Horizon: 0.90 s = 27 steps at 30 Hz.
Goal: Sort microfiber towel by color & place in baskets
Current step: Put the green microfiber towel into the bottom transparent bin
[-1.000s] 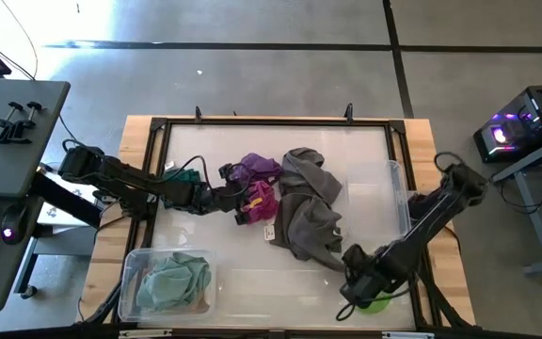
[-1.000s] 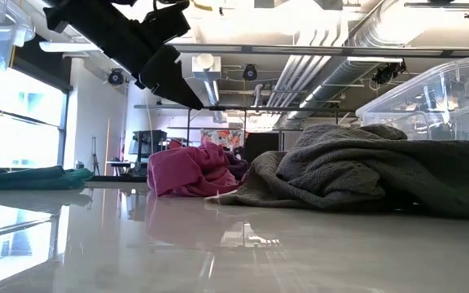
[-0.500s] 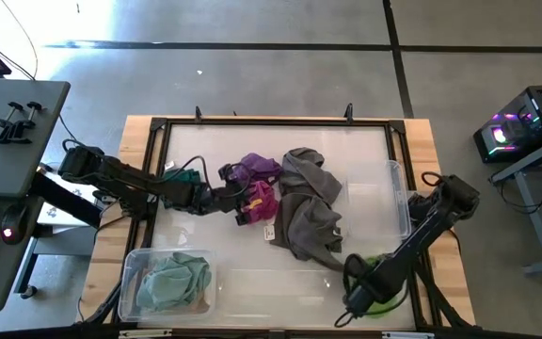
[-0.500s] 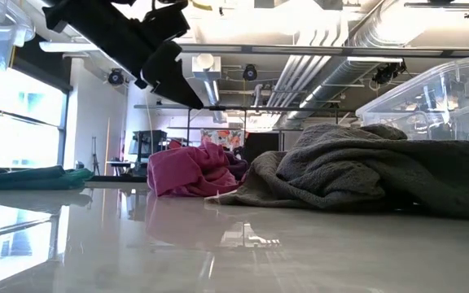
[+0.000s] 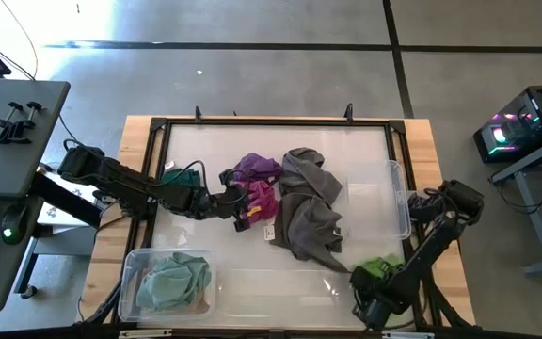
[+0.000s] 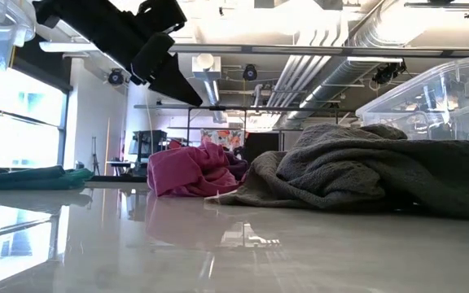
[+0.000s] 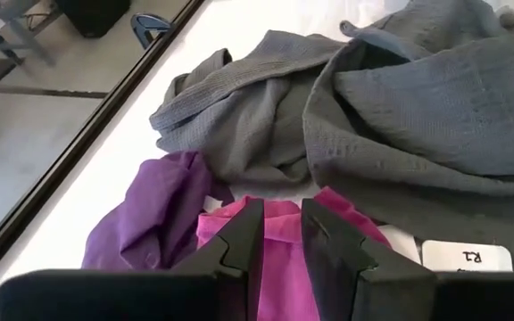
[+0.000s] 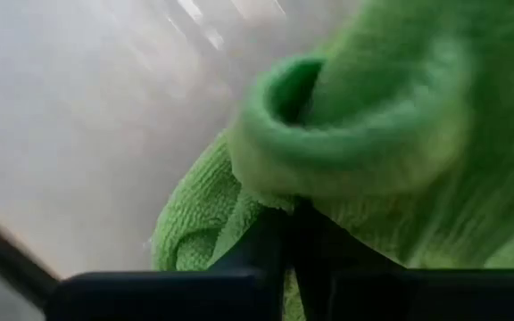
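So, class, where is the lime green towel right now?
In the high view, the lime green towel is near the table's front right corner, pinched in the right gripper, in front of the grey towel.

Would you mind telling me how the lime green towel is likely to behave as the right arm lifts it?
The lime green towel bunches in soft folds above the shut jaws, so it will probably droop and hang. Its fuzzy pile suggests it is light and unlikely to slip.
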Tool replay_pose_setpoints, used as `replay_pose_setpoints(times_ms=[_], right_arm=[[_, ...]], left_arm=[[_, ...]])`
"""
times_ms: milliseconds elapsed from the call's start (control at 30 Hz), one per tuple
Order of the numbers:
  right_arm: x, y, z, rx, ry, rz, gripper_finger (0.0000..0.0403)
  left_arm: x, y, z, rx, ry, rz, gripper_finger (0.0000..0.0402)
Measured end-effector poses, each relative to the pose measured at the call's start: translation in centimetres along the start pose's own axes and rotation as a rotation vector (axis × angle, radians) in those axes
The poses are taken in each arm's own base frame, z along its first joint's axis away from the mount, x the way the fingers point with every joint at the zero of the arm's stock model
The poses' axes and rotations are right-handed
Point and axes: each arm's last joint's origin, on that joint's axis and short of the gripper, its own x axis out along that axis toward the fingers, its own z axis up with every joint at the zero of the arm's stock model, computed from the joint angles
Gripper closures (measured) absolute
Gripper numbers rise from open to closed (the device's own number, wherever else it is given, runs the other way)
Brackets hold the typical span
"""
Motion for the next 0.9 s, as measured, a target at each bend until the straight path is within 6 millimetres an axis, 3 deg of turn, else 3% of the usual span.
replay_pose_setpoints(times_ms=[133, 267, 467, 633, 733, 900], right_arm=[[-0.4, 0.4, -0.1, -0.037, -0.161, 0.04, 0.0396], [-2.9, 1.2, 0.5, -0.129, -0.397, 0.127, 0.0398], [-6.2, 1.7, 3.2, -0.405, -0.834, 0.079, 0.04], [-6.1, 1.2, 7.0, -0.547, -0.917, -0.076, 0.0401], [-5.2, 0.7, 10.6, -0.514, -0.992, -0.116, 0.0402], [-4.3, -0.6, 16.9, -0.57, -1.09, -0.002, 0.0402]], left_arm=[[0.0, 0.0, 0.5, -0.005, -0.041, -0.003, 0.0335], [-0.1, -0.1, 1.6, -0.073, -0.142, -0.033, 0.0335], [-1.1, -1.9, 3.6, 0.06, -0.387, -0.295, 0.0335], [-1.9, -4.5, 4.0, 0.288, -0.579, -0.302, 0.0335], [-1.9, -6.0, 3.7, 0.399, -0.661, -0.333, 0.0335], [-1.3, -6.8, 3.1, 0.422, -0.673, -0.372, 0.0316]])
